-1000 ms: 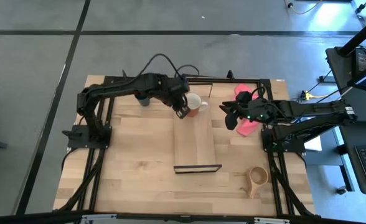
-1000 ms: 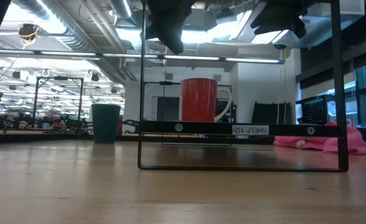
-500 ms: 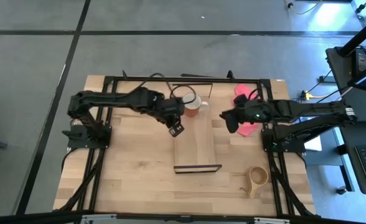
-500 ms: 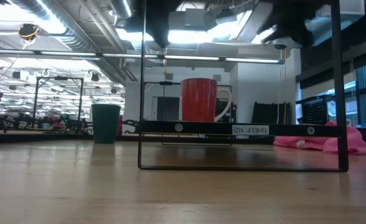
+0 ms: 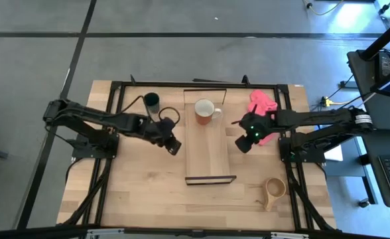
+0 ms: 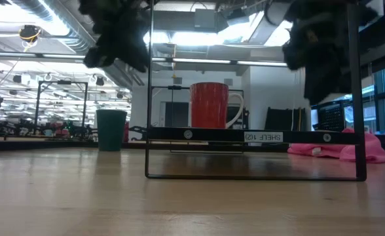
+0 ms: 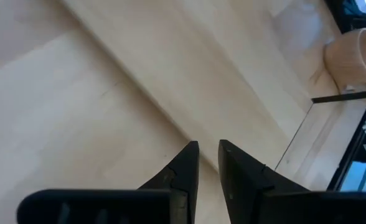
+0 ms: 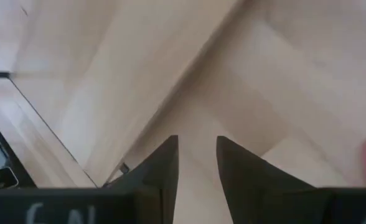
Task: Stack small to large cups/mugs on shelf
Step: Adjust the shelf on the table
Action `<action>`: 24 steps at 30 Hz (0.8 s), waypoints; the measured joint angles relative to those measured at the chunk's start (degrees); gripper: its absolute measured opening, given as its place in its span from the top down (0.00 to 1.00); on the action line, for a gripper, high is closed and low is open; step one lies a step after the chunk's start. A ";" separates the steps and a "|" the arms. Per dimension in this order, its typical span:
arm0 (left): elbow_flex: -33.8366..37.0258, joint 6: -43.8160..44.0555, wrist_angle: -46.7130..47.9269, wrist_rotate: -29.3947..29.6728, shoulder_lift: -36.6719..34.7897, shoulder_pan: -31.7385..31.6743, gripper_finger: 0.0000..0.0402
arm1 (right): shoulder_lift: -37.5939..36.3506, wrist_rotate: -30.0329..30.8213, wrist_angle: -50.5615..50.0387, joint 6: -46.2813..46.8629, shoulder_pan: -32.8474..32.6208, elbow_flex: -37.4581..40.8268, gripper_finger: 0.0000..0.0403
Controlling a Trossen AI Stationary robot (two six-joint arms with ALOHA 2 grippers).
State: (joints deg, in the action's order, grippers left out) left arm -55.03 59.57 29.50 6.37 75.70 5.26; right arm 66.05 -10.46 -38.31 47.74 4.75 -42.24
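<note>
The orange-brown mug (image 5: 205, 111) with a white inside stands upright on the far part of the light-wood shelf (image 5: 210, 149); it also shows in the low view (image 6: 209, 105). The dark green cup (image 5: 151, 101) stands on the table at the far left. The tan wooden cup (image 5: 273, 190) stands at the near right and shows in the left wrist view (image 7: 351, 56). My left gripper (image 5: 173, 147) hangs over the table just left of the shelf, empty, its fingers a narrow gap apart (image 7: 208, 149). My right gripper (image 5: 243, 144) hangs just right of the shelf, open and empty (image 8: 195, 146).
A pink cloth (image 5: 264, 106) lies at the far right, behind my right arm. The shelf's black frame end (image 5: 210, 179) stands at its near end. Bare tabletop lies on both sides of the shelf and along the near edge (image 5: 148, 199).
My left gripper has drawn away from the mug, going toward the table's left edge and nearer, and has come down beside the shelf. My right gripper has gone toward the near edge and lower. The mug has stayed in place on the shelf.
</note>
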 joint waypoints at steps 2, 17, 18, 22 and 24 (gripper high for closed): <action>1.74 1.81 -1.37 1.32 -0.72 1.29 0.86 | 1.29 -1.35 3.23 1.64 -0.04 2.14 0.73; 5.49 5.94 -1.11 2.54 -0.97 4.48 0.86 | 12.91 -7.53 21.17 6.51 -0.06 7.61 0.73; 5.49 5.90 -1.06 2.56 -0.96 4.48 0.86 | 13.83 -7.78 21.66 6.49 -0.04 7.59 0.73; 5.49 5.88 -0.61 2.78 -0.96 4.48 0.86 | 17.50 -9.28 23.94 6.35 -0.04 7.59 0.73; 5.49 5.87 -0.18 2.78 -0.96 4.48 0.86 | 18.86 -10.44 25.78 6.27 -0.04 7.59 0.73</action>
State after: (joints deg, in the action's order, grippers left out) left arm -49.54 65.44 29.32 9.15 74.74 9.74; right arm 84.92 -20.90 -12.53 54.02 4.71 -34.65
